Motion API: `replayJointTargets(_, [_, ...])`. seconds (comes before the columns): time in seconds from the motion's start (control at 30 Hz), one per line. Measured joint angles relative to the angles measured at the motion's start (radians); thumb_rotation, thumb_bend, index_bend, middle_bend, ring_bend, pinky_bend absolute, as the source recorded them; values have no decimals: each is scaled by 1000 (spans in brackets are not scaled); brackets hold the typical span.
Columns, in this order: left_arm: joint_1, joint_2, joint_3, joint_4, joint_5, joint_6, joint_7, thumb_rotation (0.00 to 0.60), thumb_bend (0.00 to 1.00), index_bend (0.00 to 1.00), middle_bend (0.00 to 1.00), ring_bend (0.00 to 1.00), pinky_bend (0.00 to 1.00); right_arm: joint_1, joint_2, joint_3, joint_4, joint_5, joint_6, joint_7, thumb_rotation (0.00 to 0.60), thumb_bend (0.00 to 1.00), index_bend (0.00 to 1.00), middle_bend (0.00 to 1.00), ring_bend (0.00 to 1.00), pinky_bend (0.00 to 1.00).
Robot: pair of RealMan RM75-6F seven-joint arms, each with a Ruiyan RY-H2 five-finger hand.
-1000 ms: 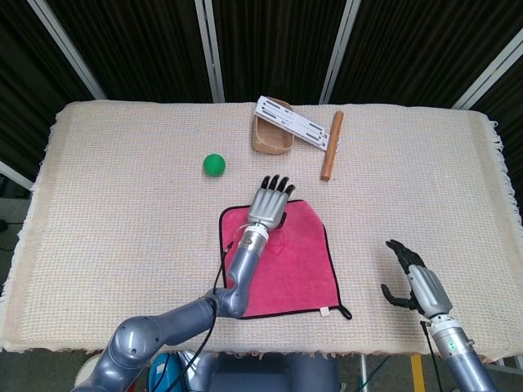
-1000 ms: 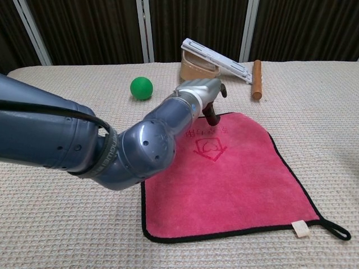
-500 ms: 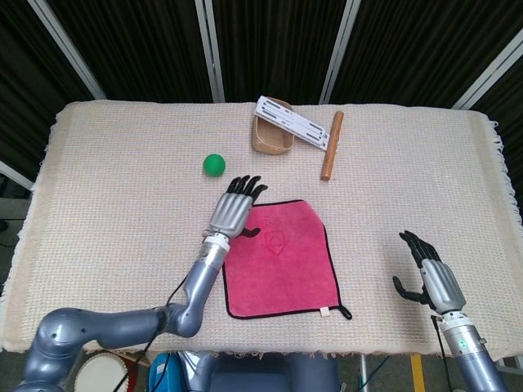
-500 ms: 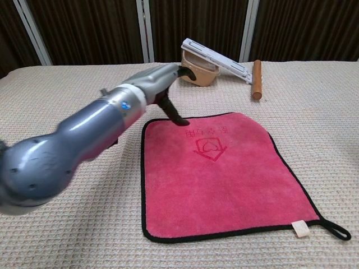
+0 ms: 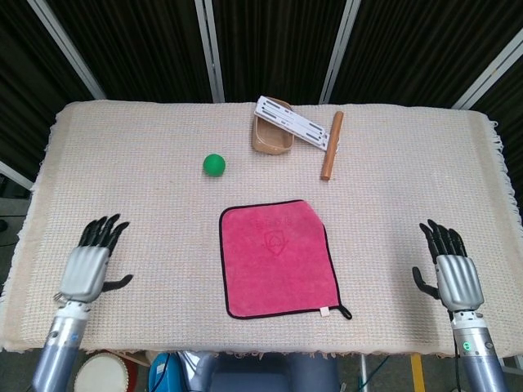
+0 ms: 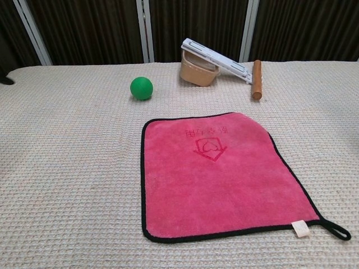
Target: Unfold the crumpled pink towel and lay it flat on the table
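Observation:
The pink towel point(image 5: 278, 259) with a black hem lies spread flat on the beige tablecloth, its hanging loop at the near right corner point(image 6: 335, 230). The chest view shows the towel point(image 6: 219, 176) open but for its tucked-under far right corner, with a stitched emblem near its far edge. My left hand point(image 5: 88, 263) hovers over the near left of the table, fingers spread, holding nothing. At the near right my right hand point(image 5: 450, 273) is likewise spread and empty. Both hands are well away from the towel. The chest view shows neither hand clearly.
A green ball point(image 5: 214, 164) lies beyond the towel on the left. At the back stand a tan bowl point(image 5: 270, 137) with a white strip point(image 5: 292, 122) laid across it, and a wooden stick point(image 5: 331, 144) beside it.
My left hand has lifted off the towel's far edge and pulled back to the near left of the table. My right hand drifted slightly right. The towel stays flat.

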Motion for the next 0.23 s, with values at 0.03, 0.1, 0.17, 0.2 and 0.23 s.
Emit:
replayJointTargets(0.03, [31,14,24,16,22,30,-7,600,109,102,10,0,0,-4,-1,-1,-1,-4,7,-7,600,417,0,0,0,0])
replayJointTargets(0.1, [72,36,51,45,50,65,-16,600,106,98,8,0,0,-14,0,-8,-7,-15,21,-20,600,414,0,0,0,0])
replayJointTargets(0.17, [113,63,64,76,75,101,-30,600,102,93,6,0,0,-23,4,-15,-14,-26,34,-25,600,411,0,0,0,0])
replayJointTargets(0.2, [127,74,67,86,83,113,-37,600,101,92,6,0,0,-27,7,-18,-15,-30,39,-26,600,410,0,0,0,0])
replayJointTargets(0.23, [143,88,69,96,90,127,-48,600,101,90,6,0,0,-32,10,-21,-15,-34,43,-27,600,410,0,0,0,0])
